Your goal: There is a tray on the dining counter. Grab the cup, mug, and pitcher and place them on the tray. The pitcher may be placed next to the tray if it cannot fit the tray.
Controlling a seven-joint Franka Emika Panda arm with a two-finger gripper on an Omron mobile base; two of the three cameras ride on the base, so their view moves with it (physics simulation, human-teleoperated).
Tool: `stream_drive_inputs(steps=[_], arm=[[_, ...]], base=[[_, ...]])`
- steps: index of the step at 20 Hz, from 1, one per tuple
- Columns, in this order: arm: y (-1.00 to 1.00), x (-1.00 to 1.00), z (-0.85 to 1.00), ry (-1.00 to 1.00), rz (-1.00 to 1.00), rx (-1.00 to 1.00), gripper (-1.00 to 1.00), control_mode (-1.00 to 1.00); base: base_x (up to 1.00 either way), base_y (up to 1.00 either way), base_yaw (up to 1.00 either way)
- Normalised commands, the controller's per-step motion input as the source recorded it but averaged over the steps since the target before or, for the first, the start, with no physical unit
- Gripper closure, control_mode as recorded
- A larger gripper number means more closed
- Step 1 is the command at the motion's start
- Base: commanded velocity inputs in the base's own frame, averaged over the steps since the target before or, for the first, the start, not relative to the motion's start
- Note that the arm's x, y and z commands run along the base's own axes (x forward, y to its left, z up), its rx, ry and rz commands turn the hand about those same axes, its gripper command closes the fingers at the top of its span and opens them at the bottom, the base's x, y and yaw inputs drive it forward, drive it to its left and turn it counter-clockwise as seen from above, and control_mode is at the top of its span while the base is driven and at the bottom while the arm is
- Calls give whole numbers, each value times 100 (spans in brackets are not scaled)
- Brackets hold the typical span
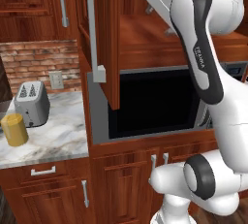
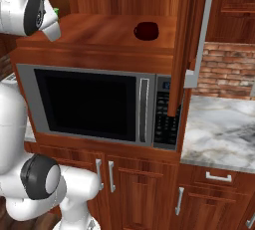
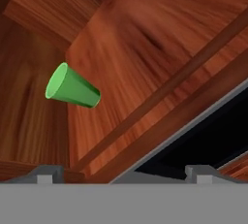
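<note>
All 3 rendered pictures are evenly and fairly brightly lit, with no visible lamp, no glare and only soft shading under the cabinet shelf (image 2: 99, 37). The microwave (image 2: 89, 107) window reads flat black. Textures look slightly soft and pixelated, and the hand view is strongly rolled.

Before me: a built-in microwave (image 2: 94, 104) in reddish wood cabinets (image 2: 144, 189), marble bench (image 1: 48, 136) and brick wall (image 1: 34, 63) beside it.

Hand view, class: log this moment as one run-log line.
end effector: open, empty | cup: ahead on wooden shelf above microwave, untouched | mug: same shelf | pitcher: on counter beside toaster
</note>
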Motion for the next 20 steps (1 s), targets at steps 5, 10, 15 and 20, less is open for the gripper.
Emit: stream_drive_inputs(steps=[5,10,15,20], arm=[[0,37,-30,0,0,0,-100,-100],[0,41,-1,0,0,0,-100,-100],[3,47,0,0,0,0,-100,-100],[16,27,0,0,0,0,-100,-100]], base=[[0,0,0],[0,0,0],[0,0,0],[0,0,0]])
